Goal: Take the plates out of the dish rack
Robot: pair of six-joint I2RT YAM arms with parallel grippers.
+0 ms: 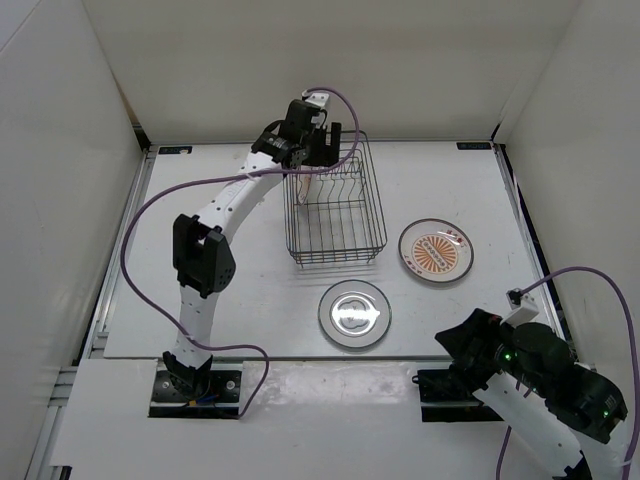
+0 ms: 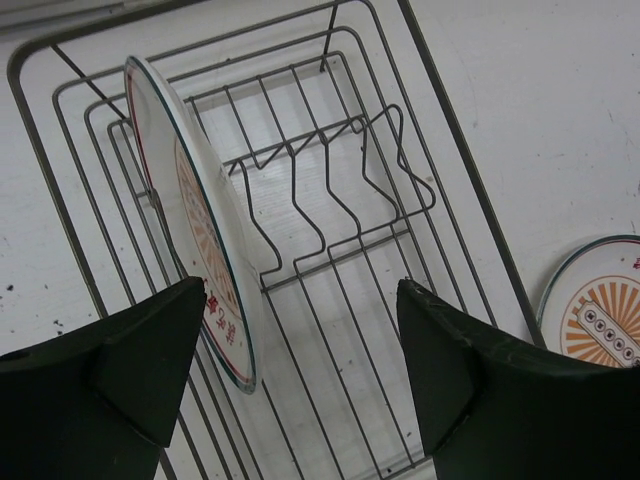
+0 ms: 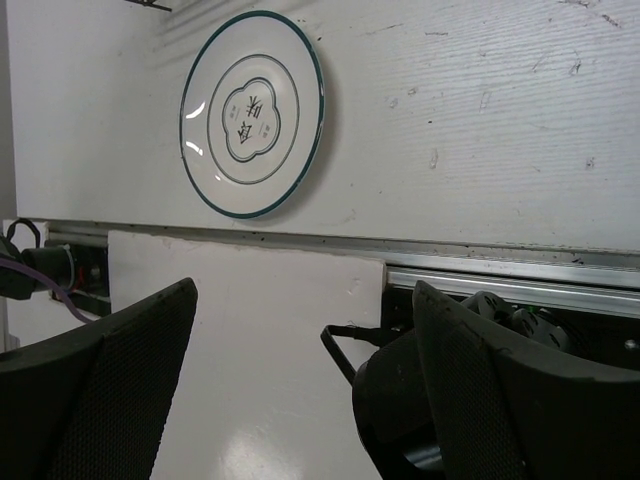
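Top external: left arm reaches to the far end of the rack (image 1: 337,208), right arm is folded back at the near right corner. Left wrist view: left tool (image 2: 300,292) is wide open and holds nothing, hanging over the rack with the pink plate (image 2: 190,205) between its fingers, close to the left one; can't tell whether they touch. That plate stands on edge in the rack's end slot, leaning a bit, and the other slots are bare wire. Right of the rack, two plates lie flat on the tabletop (image 1: 230,300): grey plate (image 1: 355,313) just in front of the rack's near end, orange plate (image 1: 436,250) beside the rack's right side, well apart from each other. Right tool (image 3: 305,300) is open and empty too, sitting back past the near tabletop edge and facing the grey plate, nowhere near it. Status as I read it: two of three unloaded, one to go. Next would be the left tool closing on the pink plate's rim, lifting it clear of the prongs and laying it flat on a free spot. Risk: the thin rim slipping, or the plate catching a prong on the way up.
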